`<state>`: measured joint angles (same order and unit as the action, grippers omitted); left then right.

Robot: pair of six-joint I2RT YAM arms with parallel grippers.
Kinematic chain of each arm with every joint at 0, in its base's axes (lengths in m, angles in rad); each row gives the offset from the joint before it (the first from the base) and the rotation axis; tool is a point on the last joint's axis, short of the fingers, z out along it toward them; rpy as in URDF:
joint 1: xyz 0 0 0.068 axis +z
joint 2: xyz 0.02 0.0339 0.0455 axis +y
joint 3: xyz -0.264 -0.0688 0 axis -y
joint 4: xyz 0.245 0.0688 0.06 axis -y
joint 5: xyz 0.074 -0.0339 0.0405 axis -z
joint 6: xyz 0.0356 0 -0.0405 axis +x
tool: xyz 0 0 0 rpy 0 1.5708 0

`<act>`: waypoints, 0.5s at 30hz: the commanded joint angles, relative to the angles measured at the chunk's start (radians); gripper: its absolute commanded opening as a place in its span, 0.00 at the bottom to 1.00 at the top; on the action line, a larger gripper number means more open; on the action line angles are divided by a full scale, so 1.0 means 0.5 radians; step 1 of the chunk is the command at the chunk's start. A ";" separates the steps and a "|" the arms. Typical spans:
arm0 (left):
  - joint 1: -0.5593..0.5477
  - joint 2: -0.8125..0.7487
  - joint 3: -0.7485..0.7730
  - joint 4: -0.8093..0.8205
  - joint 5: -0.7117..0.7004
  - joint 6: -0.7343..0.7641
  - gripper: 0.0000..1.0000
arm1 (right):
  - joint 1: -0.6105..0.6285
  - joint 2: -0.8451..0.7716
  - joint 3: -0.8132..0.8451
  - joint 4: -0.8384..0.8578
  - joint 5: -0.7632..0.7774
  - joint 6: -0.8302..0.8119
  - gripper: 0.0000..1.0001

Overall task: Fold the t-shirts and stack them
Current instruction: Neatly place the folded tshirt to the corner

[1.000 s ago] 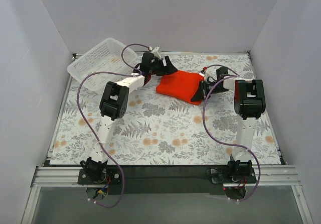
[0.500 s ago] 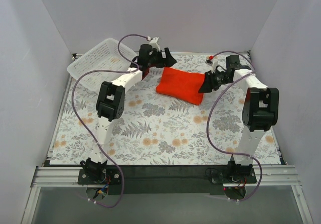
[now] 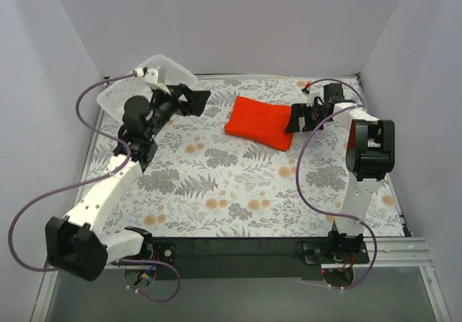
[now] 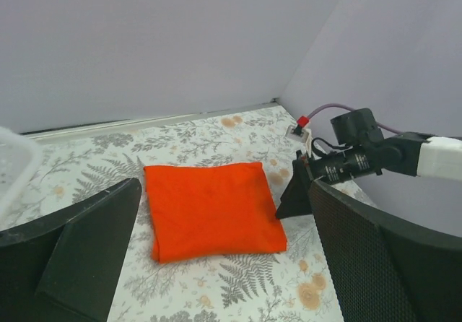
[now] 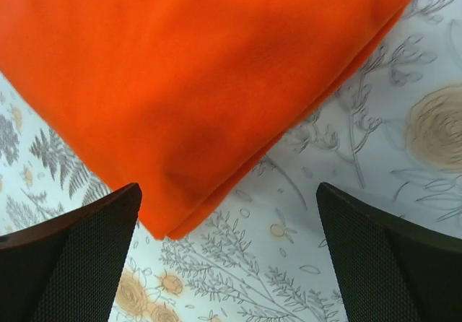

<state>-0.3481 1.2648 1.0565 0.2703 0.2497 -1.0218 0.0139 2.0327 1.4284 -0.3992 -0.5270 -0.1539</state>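
The orange-red t-shirt (image 3: 260, 122) lies folded into a compact, slightly skewed rectangle on the far middle of the flowered table (image 3: 216, 185), flat and smooth, with its edges lined up fairly well. I see no other shirt anywhere, so there is no pile to put it on.

Just beside its right edge sits the right gripper (image 3: 296, 118), low over the cloth. Its wrist view shows the fingers (image 5: 79, 250) spread wide either side of the shirt's near corner, with nothing pinched between them. The left gripper (image 3: 193, 99) hangs well apart from the shirt on the left, close to the white lattice basket (image 3: 141, 87) and aimed back across the table. It too is released and carries nothing.

To my eye the folding is done or very nearly so, and neither arm has a hold on the shirt. If the bundle must go anywhere, the next move calls for gripping all the layers at once. The thin fabric would likely slide open if caught by one edge.
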 commanded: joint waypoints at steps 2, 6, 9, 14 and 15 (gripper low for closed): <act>0.040 -0.464 -0.474 -0.356 -0.057 0.003 0.96 | -0.003 0.144 0.174 0.084 -0.084 0.151 0.90; 0.049 -0.848 -0.723 -0.653 -0.094 -0.015 0.95 | 0.006 0.242 0.199 0.133 -0.194 0.222 0.77; 0.049 -1.124 -0.861 -0.807 -0.098 -0.089 0.95 | 0.021 0.324 0.239 0.145 -0.286 0.283 0.62; 0.052 -1.391 -0.950 -0.994 -0.152 -0.171 0.95 | 0.037 0.386 0.263 0.145 -0.265 0.338 0.43; 0.052 -1.428 -0.953 -1.016 -0.156 -0.181 0.95 | 0.034 0.386 0.260 0.145 -0.244 0.345 0.40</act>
<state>-0.3283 0.5888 0.5842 -0.1524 0.2031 -1.0832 0.0212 2.1899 1.5482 -0.3054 -0.6598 -0.0147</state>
